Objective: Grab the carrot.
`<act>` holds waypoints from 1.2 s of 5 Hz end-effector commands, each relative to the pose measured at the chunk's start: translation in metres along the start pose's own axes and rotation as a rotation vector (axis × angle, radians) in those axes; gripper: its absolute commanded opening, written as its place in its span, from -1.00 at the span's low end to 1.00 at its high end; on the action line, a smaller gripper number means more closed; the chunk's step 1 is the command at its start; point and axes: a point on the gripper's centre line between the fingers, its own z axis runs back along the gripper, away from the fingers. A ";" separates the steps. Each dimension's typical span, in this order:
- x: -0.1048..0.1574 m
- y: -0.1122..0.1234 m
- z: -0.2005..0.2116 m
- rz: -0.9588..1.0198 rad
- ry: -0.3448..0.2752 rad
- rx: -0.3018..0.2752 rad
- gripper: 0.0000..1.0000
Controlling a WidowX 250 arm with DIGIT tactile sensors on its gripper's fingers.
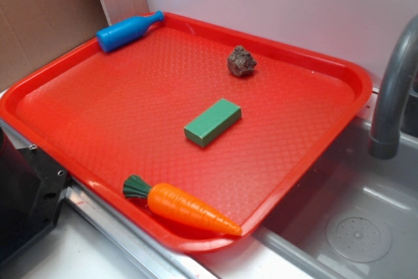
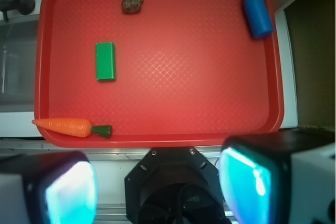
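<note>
The orange carrot (image 1: 189, 208) with a dark green stub lies on the near edge of the red tray (image 1: 104, 106), tip pointing right. In the wrist view the carrot (image 2: 68, 126) lies at the tray's lower left corner. My gripper (image 2: 157, 187) is high above the robot base, off the tray's near side, with its two fingers wide apart and nothing between them. The gripper is out of the exterior view.
A green block (image 1: 213, 121) lies mid-tray, a brown rock (image 1: 241, 61) at the back, a blue bottle (image 1: 127, 31) in the far left corner. A grey faucet (image 1: 395, 89) and sink (image 1: 353, 227) lie to the right. The black robot base (image 2: 176, 187) is below.
</note>
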 end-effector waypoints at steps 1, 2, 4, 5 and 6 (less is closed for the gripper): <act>0.000 0.000 0.000 0.000 0.000 0.000 1.00; -0.003 -0.034 -0.031 -0.251 -0.063 -0.019 1.00; 0.017 -0.086 -0.098 -0.747 -0.083 -0.091 1.00; 0.024 -0.098 -0.127 -0.885 -0.030 -0.118 1.00; 0.023 -0.108 -0.146 -1.006 -0.026 -0.057 1.00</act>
